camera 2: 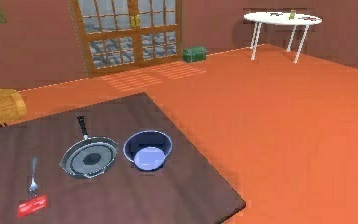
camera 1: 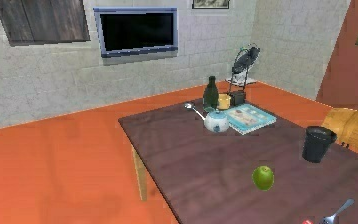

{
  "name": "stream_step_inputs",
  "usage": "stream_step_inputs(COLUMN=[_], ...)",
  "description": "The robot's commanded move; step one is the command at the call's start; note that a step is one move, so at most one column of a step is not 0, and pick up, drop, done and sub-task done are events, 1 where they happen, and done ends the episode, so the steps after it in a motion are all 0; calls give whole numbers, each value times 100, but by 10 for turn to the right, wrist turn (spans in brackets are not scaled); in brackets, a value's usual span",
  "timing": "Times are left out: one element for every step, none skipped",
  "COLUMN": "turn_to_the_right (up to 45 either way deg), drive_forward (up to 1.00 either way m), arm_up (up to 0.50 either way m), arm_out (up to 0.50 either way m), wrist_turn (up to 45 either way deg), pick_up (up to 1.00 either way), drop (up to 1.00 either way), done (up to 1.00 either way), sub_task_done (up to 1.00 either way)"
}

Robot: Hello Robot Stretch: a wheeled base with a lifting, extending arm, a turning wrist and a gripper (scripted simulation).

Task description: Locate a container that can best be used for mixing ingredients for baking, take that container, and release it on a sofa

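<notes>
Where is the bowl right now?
In the arm side view, the blue bowl sits on the dark table near its right edge, just right of the frying pan.

A round bowl sits upright on the dark wooden table, mouth up. Its outer wall is dark blue-grey, and the hollow inside is a paler blue with nothing in it that I can see. It stands near the table's edge, just beside a frying pan, which lies toward the arm side view's left.
</notes>
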Motion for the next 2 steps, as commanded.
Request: stream_step_inputs(turn_to_the_right=[0,0], drive_forward=[0,0], arm_up=[38,0], arm_out=[0,24], wrist_turn=[0,0], pick_up=[0,0], drop=[0,0], done=[0,0], sub_task_done=[0,0])
